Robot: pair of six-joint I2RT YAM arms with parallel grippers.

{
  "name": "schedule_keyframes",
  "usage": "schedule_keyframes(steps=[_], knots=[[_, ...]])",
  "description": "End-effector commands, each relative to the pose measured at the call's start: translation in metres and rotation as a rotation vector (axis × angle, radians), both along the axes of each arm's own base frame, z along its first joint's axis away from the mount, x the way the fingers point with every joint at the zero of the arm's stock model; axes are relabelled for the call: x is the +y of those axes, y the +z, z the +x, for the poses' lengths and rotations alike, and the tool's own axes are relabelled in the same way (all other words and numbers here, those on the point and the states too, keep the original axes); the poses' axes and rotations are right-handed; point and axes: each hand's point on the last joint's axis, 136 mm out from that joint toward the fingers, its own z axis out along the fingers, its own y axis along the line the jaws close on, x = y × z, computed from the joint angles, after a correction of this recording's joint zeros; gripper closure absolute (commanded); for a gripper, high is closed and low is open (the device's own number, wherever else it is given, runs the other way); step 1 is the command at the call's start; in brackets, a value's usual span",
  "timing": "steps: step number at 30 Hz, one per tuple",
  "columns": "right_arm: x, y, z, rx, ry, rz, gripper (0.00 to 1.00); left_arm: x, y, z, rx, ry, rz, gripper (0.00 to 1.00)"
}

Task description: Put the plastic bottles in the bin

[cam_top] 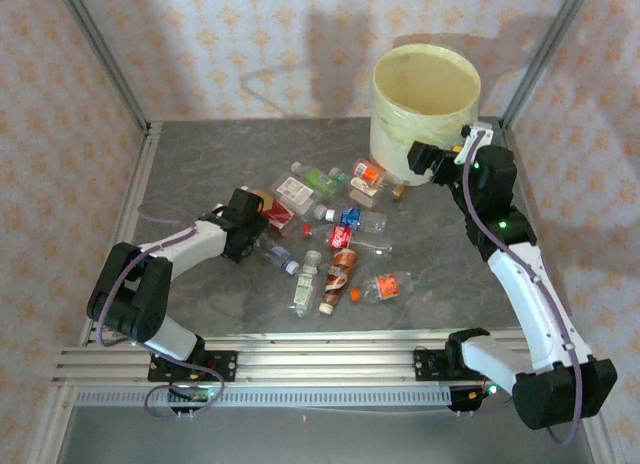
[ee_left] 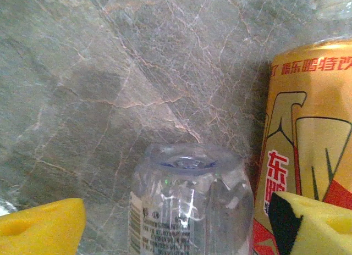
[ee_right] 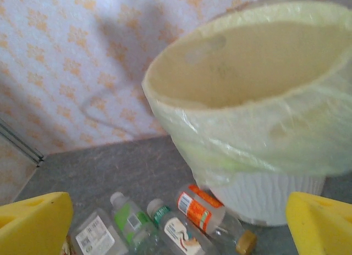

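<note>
Left gripper (ee_left: 176,227), jaws spread astride a clear bottle (ee_left: 190,203), should centre before closing; right gripper (ee_right: 176,225) hangs spread and empty beside the bin (ee_right: 247,128).

Plastic bottles (cam_top: 330,244) scattered lying mid-table; bin (cam_top: 424,109) upright, bag-lined, far right, just beyond them.

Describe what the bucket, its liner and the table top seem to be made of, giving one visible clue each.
Bucket: probably matt white plastic, with a faintly ribbed wall. Liner: thin glossy pale yellow-green plastic film, wrinkled and folded over the rim. Table top: looks like grey veined stone or a stone-print laminate; the pictures cannot settle which.
</note>
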Motion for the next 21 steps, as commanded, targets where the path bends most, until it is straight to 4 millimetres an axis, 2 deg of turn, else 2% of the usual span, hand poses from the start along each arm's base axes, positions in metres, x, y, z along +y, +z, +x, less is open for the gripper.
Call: schedule_keyframes(steps=[1,11,17,21], knots=[[-0.003,0.009,-0.010,-0.033,-0.011,0.000,0.01,0.002,-0.005,0.005,-0.020,0.038,-0.017,0.17],[0.005,0.024,-0.006,-0.075,0.040,-0.034,0.01,0.010,-0.017,0.008,-0.035,0.096,0.004,0.24],[0.009,0.020,-0.002,-0.061,0.056,-0.034,0.01,0.005,-0.029,0.008,-0.024,0.097,-0.029,0.32],[0.010,0.017,-0.003,-0.055,0.061,-0.035,0.01,0.010,-0.025,0.011,-0.056,0.105,-0.019,0.36]])
